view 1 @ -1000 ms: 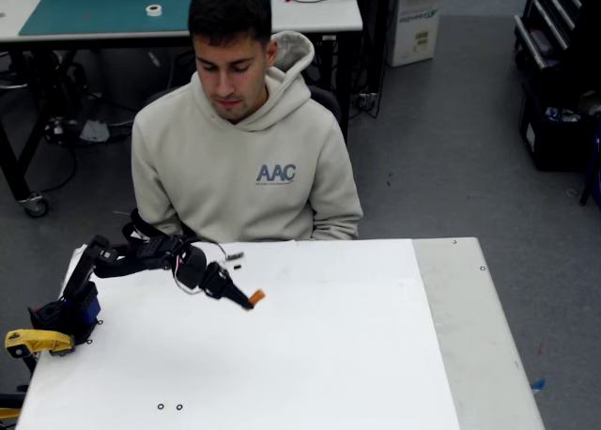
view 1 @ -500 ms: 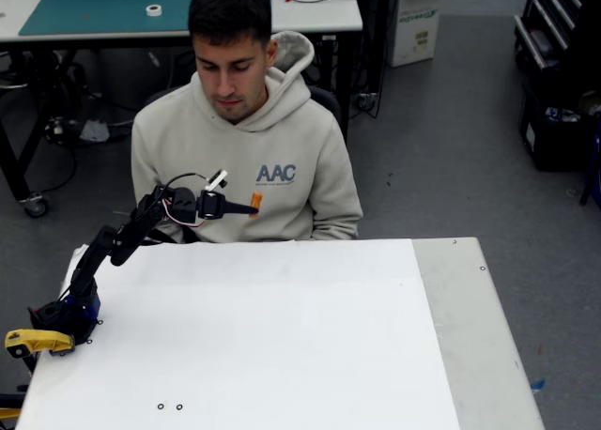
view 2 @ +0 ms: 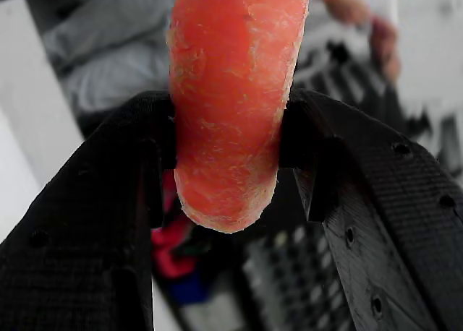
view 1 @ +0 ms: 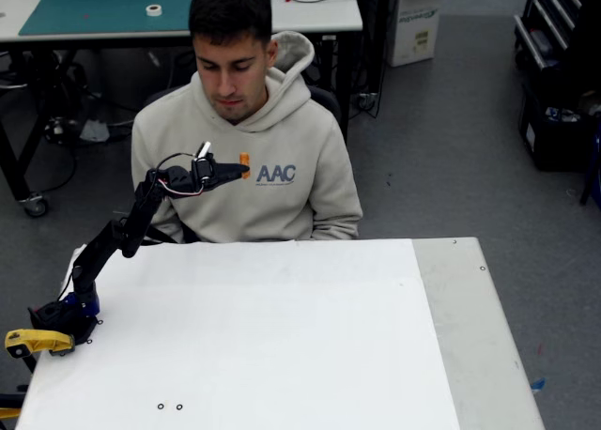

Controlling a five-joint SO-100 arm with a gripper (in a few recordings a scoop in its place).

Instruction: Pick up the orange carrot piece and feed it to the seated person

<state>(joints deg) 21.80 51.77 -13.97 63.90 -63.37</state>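
Note:
My gripper (view 1: 241, 168) is raised well above the table, in front of the seated person's (view 1: 246, 130) chest, shut on the orange carrot piece (view 1: 245, 164). The carrot stub stands upright at the fingertips, just left of the "AAC" print on the beige hoodie and below the chin. In the wrist view the carrot piece (view 2: 230, 92) is clamped between the two black fingers (view 2: 108, 201), its rough cut end pointing down. The person sits behind the white table (view 1: 282, 345), head bowed toward the arm.
The arm's base stands at the table's left edge beside a yellow clamp handle (view 1: 36, 340). A grey strip (view 1: 470, 317) runs along the table's right side. Behind the person stand a desk with a green mat (view 1: 113, 7) and dark shelving (view 1: 554, 73).
The arm has lifted from well above the tabletop up to the person's chest, carrying the carrot piece; in the last half second it rose a little higher and moved slightly left.

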